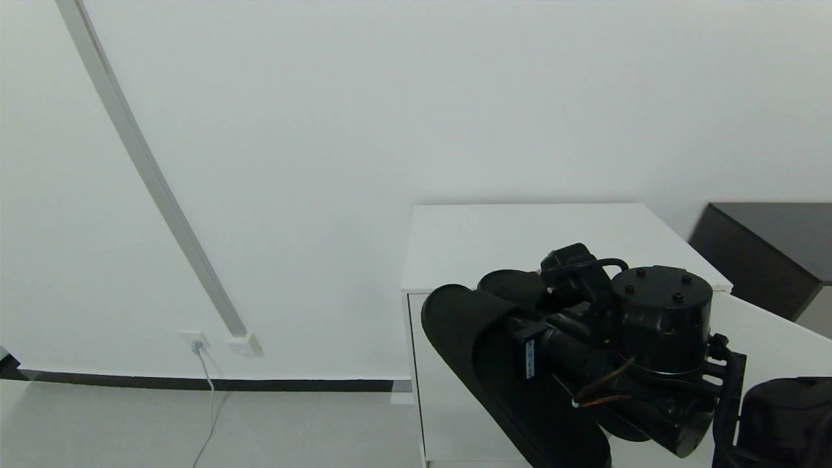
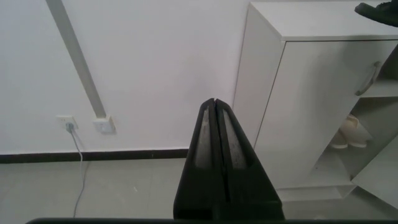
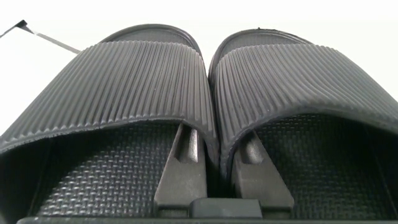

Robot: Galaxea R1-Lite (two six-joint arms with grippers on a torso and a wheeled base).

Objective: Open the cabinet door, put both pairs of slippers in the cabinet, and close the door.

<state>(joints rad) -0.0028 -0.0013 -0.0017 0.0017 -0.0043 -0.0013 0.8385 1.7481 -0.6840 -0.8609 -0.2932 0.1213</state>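
Observation:
A pair of black ribbed slippers (image 3: 205,81) is held side by side, and my right gripper (image 3: 219,149) is shut on their two adjoining inner walls, one finger (image 3: 183,168) inside each slipper. In the head view the black slippers (image 1: 468,331) hang in front of the white cabinet (image 1: 520,240), near its top front edge. The cabinet's right side stands open, its door (image 1: 773,331) swung out. A pale pair of slippers (image 2: 348,132) lies on a shelf inside. My left gripper (image 2: 215,107) is shut on nothing and hovers to the left of the cabinet, facing the wall.
A closed door panel with a handle (image 2: 370,78) covers the cabinet's left half. A dark piece of furniture (image 1: 767,253) stands at the back right. A slanted wall conduit (image 1: 143,162) ends near a socket with a cable (image 1: 195,341). Bare floor lies left of the cabinet.

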